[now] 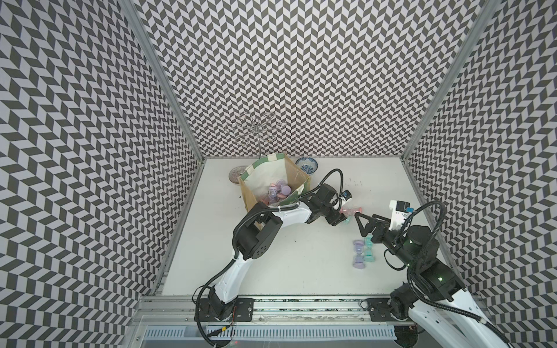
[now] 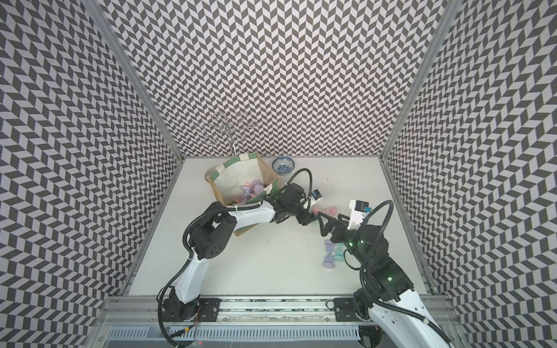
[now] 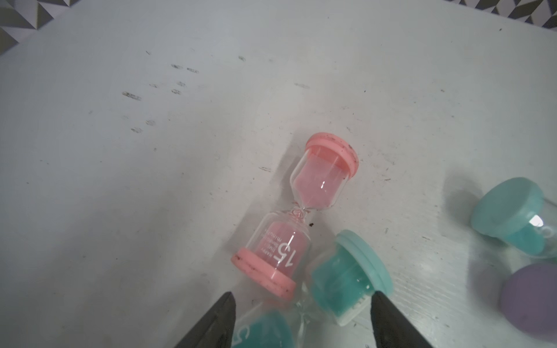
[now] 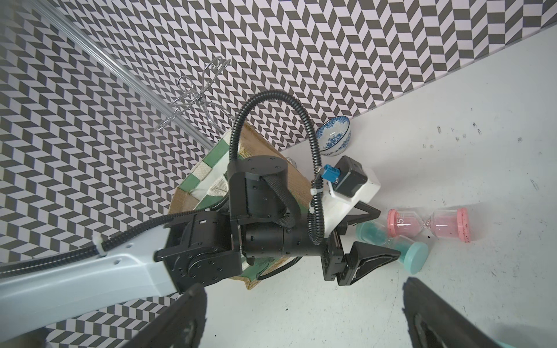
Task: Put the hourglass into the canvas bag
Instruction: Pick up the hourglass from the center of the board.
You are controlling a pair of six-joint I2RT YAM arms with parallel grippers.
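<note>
Several hourglasses are in view. A teal hourglass (image 3: 340,277) lies on the white table beside a pink hourglass (image 3: 319,183), which the right wrist view also shows (image 4: 446,224). My left gripper (image 3: 301,296) is open, its fingers straddling the teal hourglass (image 4: 413,251). One fingertip is at the teal cap and the other stands clear. In both top views the left gripper (image 1: 346,217) (image 2: 310,218) is low over the pair. My right gripper (image 1: 359,224) (image 4: 303,286) hovers close by, open and empty. The canvas bag (image 1: 294,176) (image 2: 266,173) stands open at the back left with several hourglasses (image 1: 278,192) inside.
A purple hourglass (image 1: 358,254) and another teal hourglass (image 1: 369,250) lie beneath the right arm. A blue-and-white bowl (image 1: 306,165) sits to the right of the bag and a second bowl (image 1: 236,174) to its left. A wire rack (image 1: 256,129) stands behind the bag.
</note>
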